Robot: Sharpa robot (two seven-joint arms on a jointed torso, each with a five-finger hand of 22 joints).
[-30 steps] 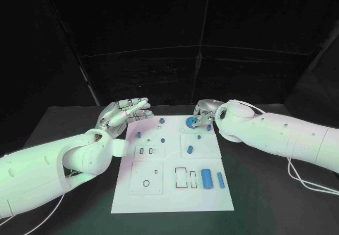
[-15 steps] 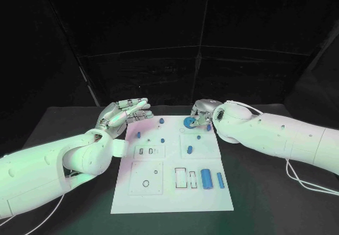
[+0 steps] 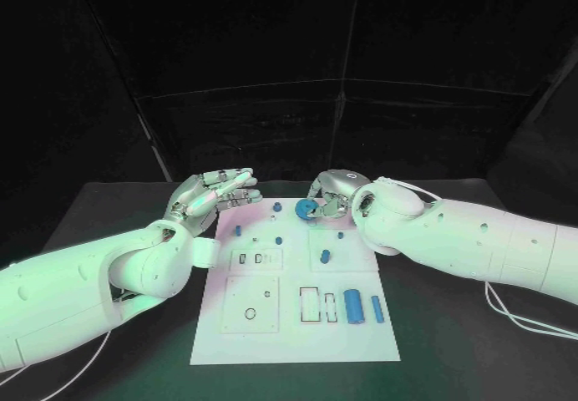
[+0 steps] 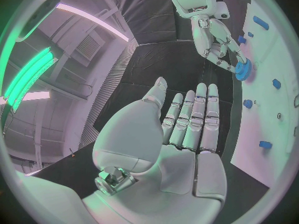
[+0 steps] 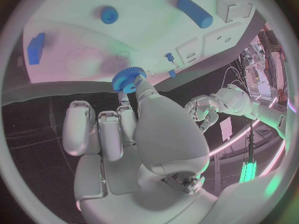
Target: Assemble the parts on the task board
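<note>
One blue gear (image 5: pixel 129 79) was pinched at the right hand's (image 3: pixel 327 194) fingertips (image 5: pixel 138 86), just above the task board's (image 3: pixel 289 334) far edge, probably lining up its peg. The left hand (image 3: pixel 213 194) hovered empty beside the board, fingers straight and loose, likely keeping clear.

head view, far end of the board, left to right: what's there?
left hand → small blue part → blue gear → right hand

Black table (image 3: pixel 458 334) under board — black curtain backdrop (image 3: pixel 289 92) behind, hanging in panels.
</note>
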